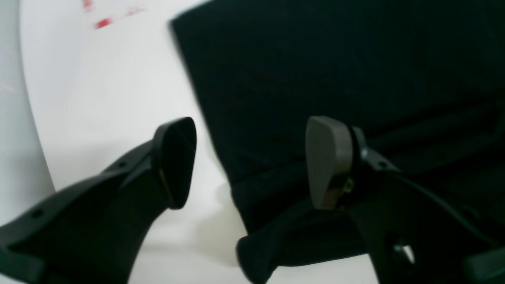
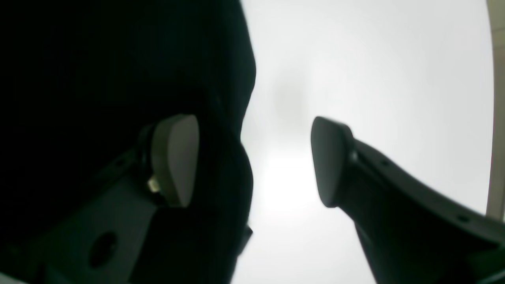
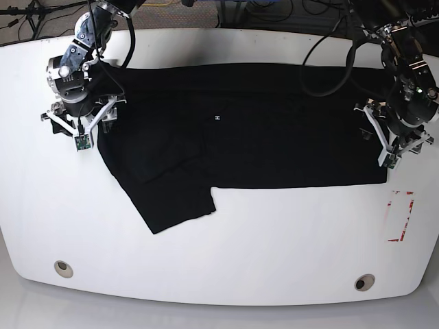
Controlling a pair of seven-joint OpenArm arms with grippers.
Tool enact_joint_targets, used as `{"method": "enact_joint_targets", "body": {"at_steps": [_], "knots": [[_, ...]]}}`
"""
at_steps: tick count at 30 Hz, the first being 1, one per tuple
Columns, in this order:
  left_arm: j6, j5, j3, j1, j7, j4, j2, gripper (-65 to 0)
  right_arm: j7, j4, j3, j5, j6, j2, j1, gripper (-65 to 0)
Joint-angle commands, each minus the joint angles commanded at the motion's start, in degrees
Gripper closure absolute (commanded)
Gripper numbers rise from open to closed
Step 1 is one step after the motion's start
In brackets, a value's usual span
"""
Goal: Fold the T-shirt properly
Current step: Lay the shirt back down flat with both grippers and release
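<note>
The black T-shirt [image 3: 260, 137] lies spread flat across the white table [image 3: 274, 240], with a tiny white mark [image 3: 217, 118] near its middle and a sleeve [image 3: 175, 199] sticking out toward the front left. In the left wrist view my left gripper [image 1: 252, 161] is open and straddles the T-shirt's [image 1: 335, 71] edge, with one finger over cloth and the other over bare table. My right gripper [image 2: 252, 159] is open too, astride the opposite edge of the T-shirt [image 2: 98, 71]. The left arm [image 3: 405, 103] stands at the shirt's right end and the right arm [image 3: 75, 89] at its left end.
A red tape outline [image 3: 399, 218] marks the table near the front right, also seen as red marks [image 1: 103, 23] in the left wrist view. Two round holes [image 3: 63, 268] [image 3: 364, 282] sit near the front edge. Cables [image 3: 329, 41] trail along the back edge.
</note>
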Motion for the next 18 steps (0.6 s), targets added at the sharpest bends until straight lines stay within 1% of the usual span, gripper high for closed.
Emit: {"method": "enact_joint_targets", "body": {"at_steps": [3, 4, 7, 10, 11, 13, 18], "knots": [[0.0, 3.0, 0.1, 1.5, -0.1, 0.0, 1.0, -39.0, 0.0, 0.0, -0.1, 0.2, 0.0, -0.3, -0.5, -34.2], [0.0, 3.6, 0.1, 2.0, -0.2, 0.0, 1.0, -39.0, 0.0, 0.0, -0.1, 0.2, 0.0, -0.8, -0.7, -30.6], [0.0, 4.3, -0.1, 3.6, -0.8, -0.2, 0.6, -39.0, 0.0, -0.5, -0.1, 0.0, 0.0, -2.0, -2.3, -19.7], [0.0, 4.3, -0.1, 6.2, -2.7, -1.0, 0.3, -39.0, 0.0, -1.5, -0.1, 0.1, 0.0, -2.1, -4.0, -12.8], [0.0, 4.3, -0.1, 7.0, -3.3, -1.2, -0.5, -39.0, 0.0, -2.1, 0.0, 0.3, 0.0, -2.2, -4.5, -11.7], [0.0, 4.3, -0.1, 8.5, -4.2, -1.5, -1.4, -39.0, 0.2, -3.5, 0.1, 0.3, 0.0, -2.2, -5.6, -11.7], [0.0, 4.3, -0.1, 11.0, -6.7, -3.9, -2.5, -39.0, 0.6, -7.5, 0.2, 0.3, 0.0, -1.8, -7.1, -11.6]]}}
